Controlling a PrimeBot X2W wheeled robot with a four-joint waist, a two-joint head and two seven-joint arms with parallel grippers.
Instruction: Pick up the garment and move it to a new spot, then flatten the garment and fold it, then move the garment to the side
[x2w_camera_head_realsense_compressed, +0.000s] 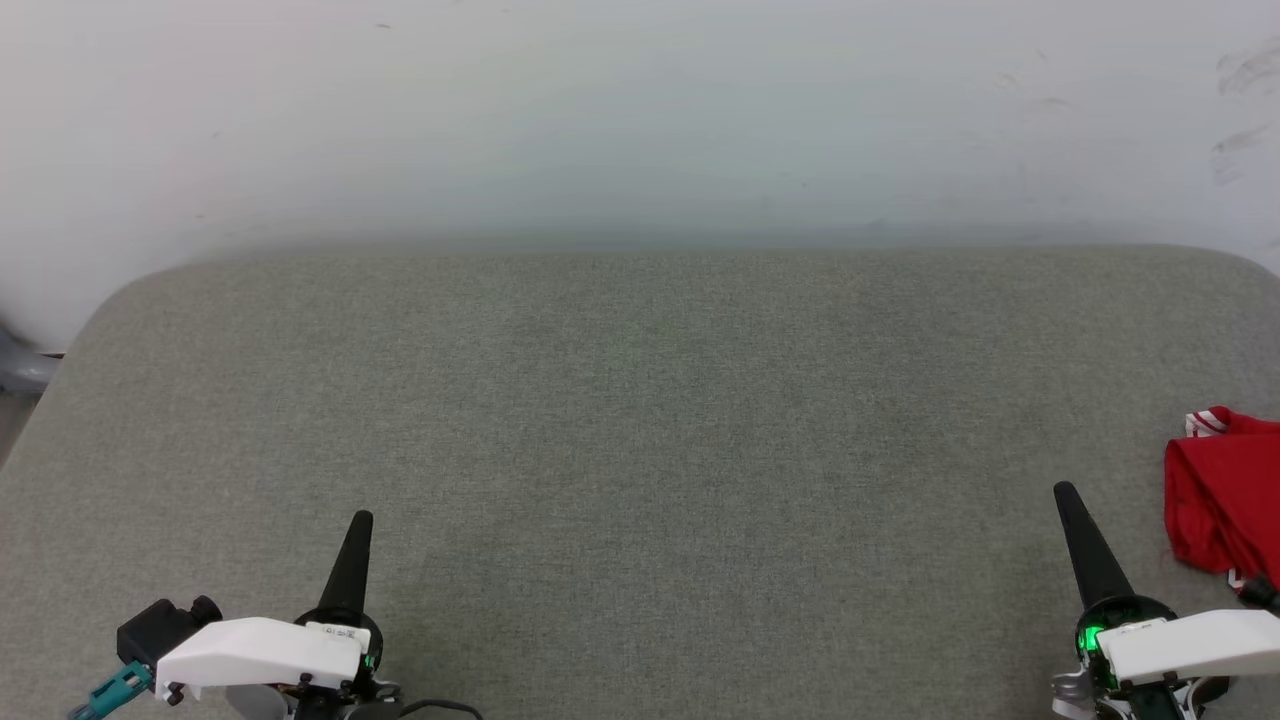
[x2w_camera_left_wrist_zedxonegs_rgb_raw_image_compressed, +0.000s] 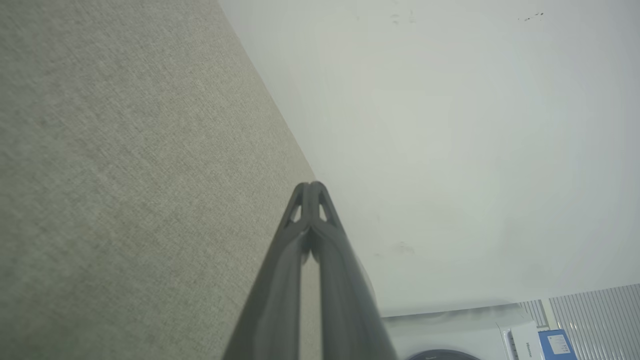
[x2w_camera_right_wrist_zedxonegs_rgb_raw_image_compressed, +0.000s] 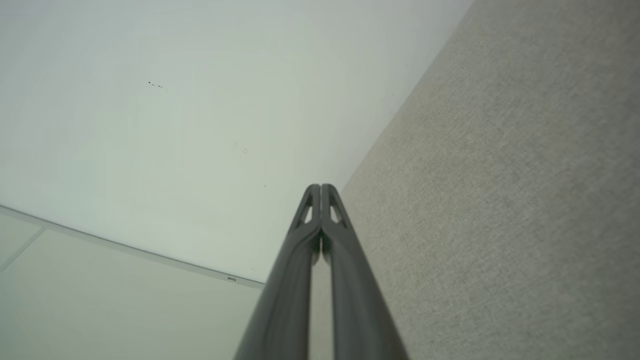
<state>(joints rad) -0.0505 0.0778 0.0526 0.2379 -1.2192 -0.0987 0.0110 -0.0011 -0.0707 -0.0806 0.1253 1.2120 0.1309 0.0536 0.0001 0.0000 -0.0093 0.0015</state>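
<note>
The red garment (x2w_camera_head_realsense_compressed: 1225, 495) lies folded at the table's (x2w_camera_head_realsense_compressed: 640, 420) right edge, and the left claw (x2w_camera_head_realsense_compressed: 361, 518) and right claw (x2w_camera_head_realsense_compressed: 1066, 491) rest closed and empty over its near edge, so every step seems done.

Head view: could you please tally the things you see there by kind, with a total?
Red garment: 1
End effectors: 2, the left end effector and the right end effector, both shut
Grey table: 1
Total: 4
</note>
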